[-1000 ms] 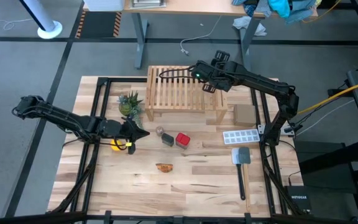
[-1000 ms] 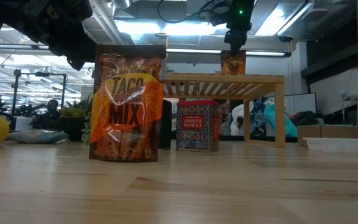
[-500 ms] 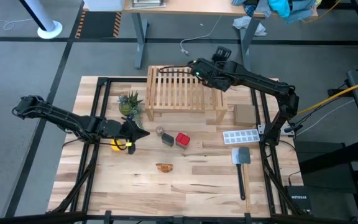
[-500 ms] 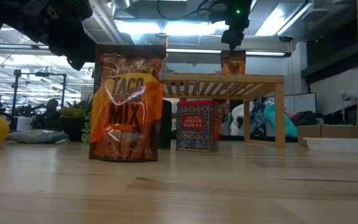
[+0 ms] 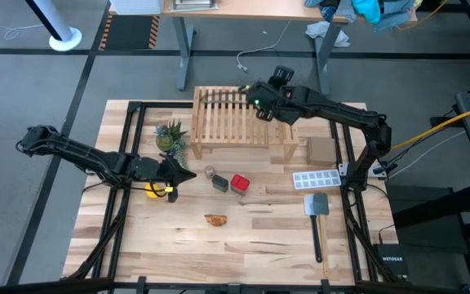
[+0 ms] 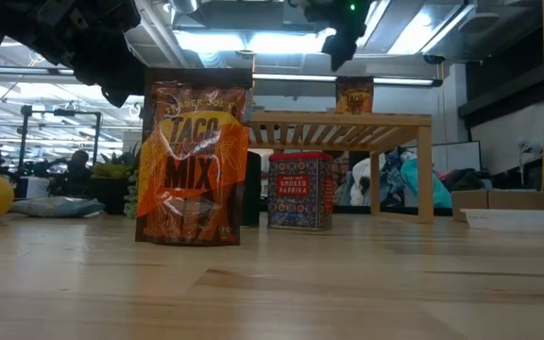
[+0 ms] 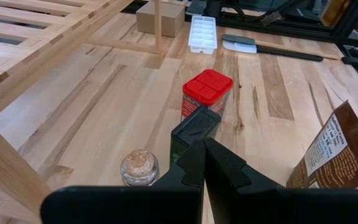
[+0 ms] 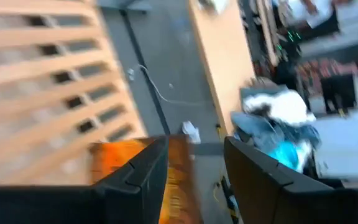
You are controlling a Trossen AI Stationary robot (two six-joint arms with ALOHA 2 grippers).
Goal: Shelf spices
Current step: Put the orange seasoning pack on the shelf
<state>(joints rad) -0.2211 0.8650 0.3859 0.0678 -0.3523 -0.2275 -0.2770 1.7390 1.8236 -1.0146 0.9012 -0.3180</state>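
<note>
My right claw (image 6: 341,55) has come up and drifted toward 9 o'clock over the last second. Its fingers are parted with nothing between them, and the wrist camera shows the orange packet (image 8: 129,163) behind one finger, not in the gap. A second ago that claw sat directly on top of the packet (image 6: 354,96); now it hangs clear above it. The packet stands upright by itself on the rack (image 5: 235,122), at about 1 o'clock from the rack's centre. I read that as a clean release, so one spice is shelved. The rest are on the table at about 6 o'clock from the rack: the red tin (image 5: 240,183), the dark box (image 5: 221,181) just beside it, the small corked jar (image 5: 209,172), and further toward me the taco mix packet (image 5: 215,219). My left claw (image 5: 182,174) waits at about 9 o'clock of that cluster, pinched fully closed on nothing. The jar and box are nearest to it, but the taco mix packet looks like the next pick, for my right claw.
</note>
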